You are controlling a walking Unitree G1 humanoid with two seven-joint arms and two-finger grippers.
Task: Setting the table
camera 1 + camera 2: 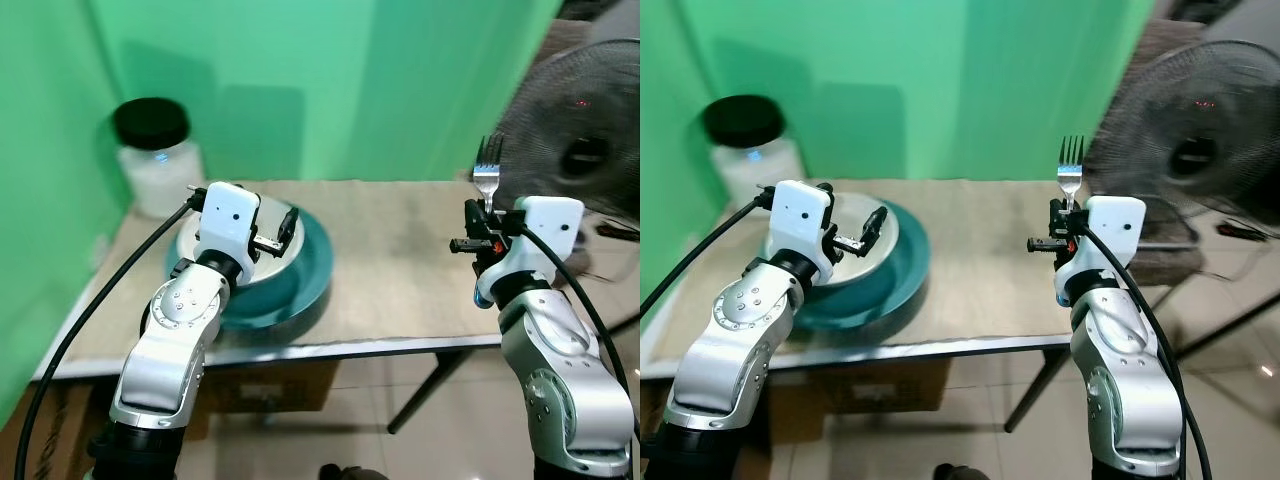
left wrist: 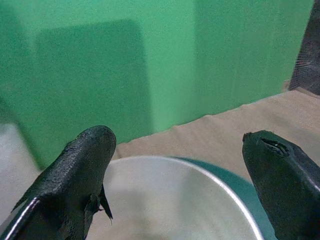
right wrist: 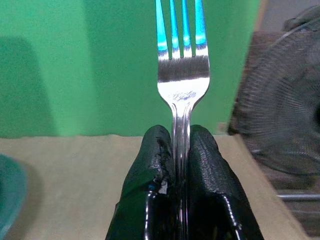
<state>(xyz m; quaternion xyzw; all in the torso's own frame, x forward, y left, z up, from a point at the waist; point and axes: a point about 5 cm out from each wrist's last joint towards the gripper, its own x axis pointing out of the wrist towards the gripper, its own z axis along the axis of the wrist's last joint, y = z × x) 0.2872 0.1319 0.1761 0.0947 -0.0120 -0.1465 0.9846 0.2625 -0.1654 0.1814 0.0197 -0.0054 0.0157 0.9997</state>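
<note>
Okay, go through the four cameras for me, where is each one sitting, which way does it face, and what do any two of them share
Left eye view: on the head, facing forward and down at the table; both silver arms show.
Right eye view: the other stereo eye, same scene, both arms again.
Left wrist view: looks along the open left gripper over the white bowl in the teal plate.
Right wrist view: looks along the right gripper, shut on the upright fork.
Shared: right wrist and head views both show the fork and fan.
</note>
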